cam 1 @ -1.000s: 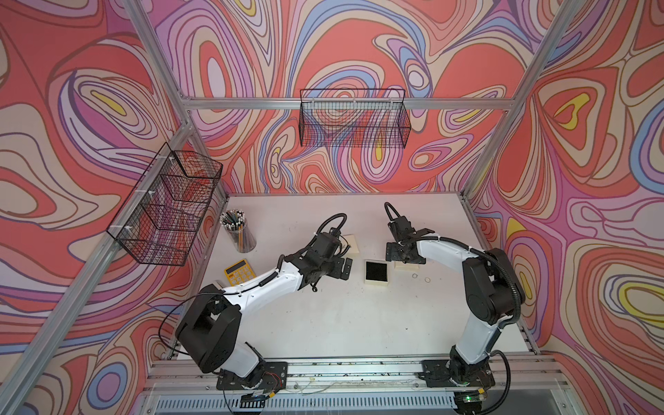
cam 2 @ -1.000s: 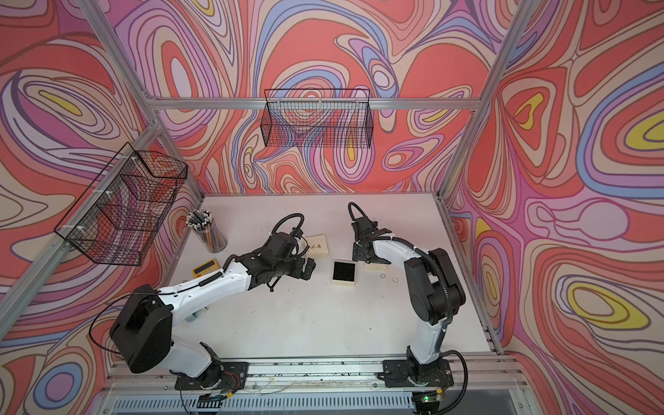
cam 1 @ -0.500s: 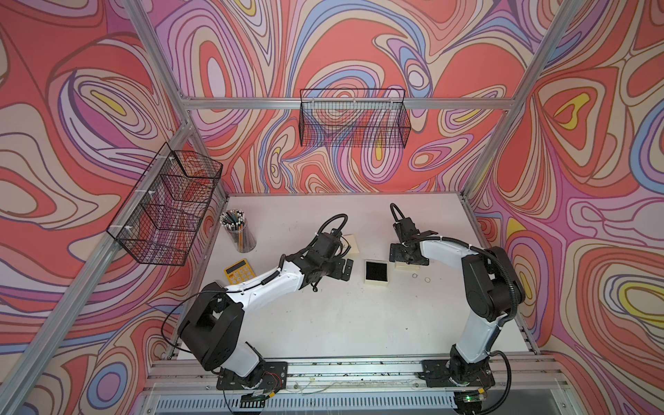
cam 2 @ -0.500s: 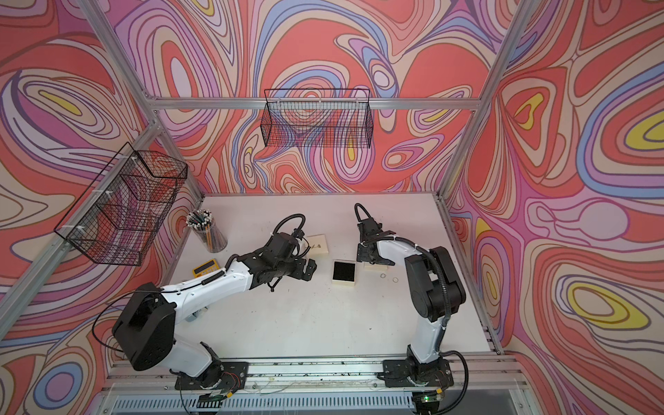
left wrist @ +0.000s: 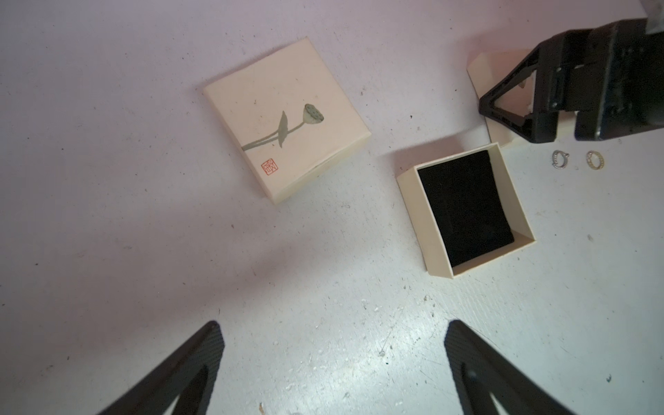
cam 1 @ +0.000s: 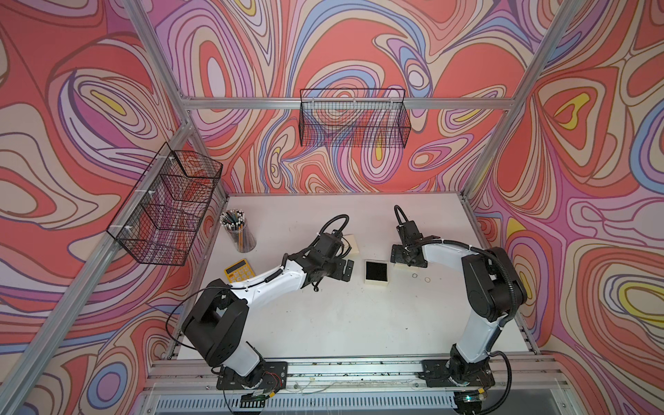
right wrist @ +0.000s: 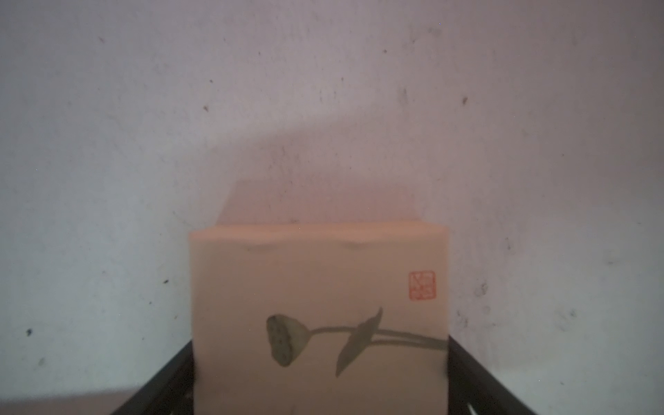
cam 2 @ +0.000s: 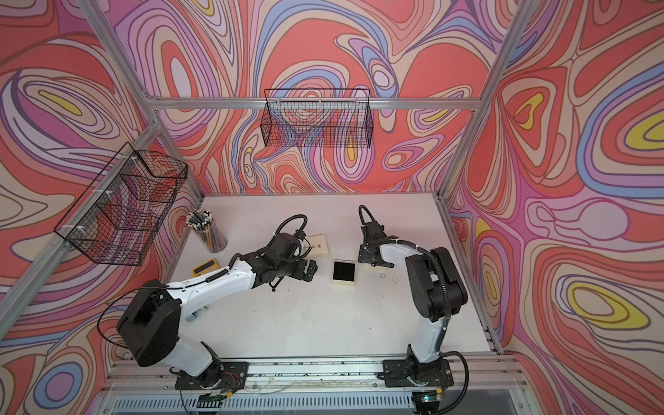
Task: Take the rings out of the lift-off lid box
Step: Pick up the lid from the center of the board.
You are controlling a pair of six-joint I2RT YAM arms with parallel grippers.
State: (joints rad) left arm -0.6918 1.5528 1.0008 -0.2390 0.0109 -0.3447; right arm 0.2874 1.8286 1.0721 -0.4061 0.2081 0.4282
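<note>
1. Left wrist view: two rings (left wrist: 560, 158) are seen lying flat on the table (left wrist: 107, 179). They are just beside the open box (left wrist: 418, 208), on the side away from its loose lid (left wrist: 287, 118). Only black padding is seen inside the open box.
2. A second, closed box (right wrist: 319, 287) sits near the open box, on the same side as the rings. It is straddled by the right gripper (right wrist: 319, 343), with one finger by each side. Whether it is being squeezed cannot be told.
3. If the top is squeezed too hard, the thin card may be bent. The bottom may also be pinched and lifted along with it, then dropped, and anything inside could be spilled.
4. If the top is gripped too softly, it may slip out and fall.
5. The two rings may be bumped by the right gripper or by the lifted box, because they lie so close. They are tiny and round, so they could be rolled away.
6. The left gripper (left wrist: 333, 325) is held wide apart with nothing in it, near the open box on the loose lid's side. If it is moved in carelessly, the open box may be pushed.
</note>
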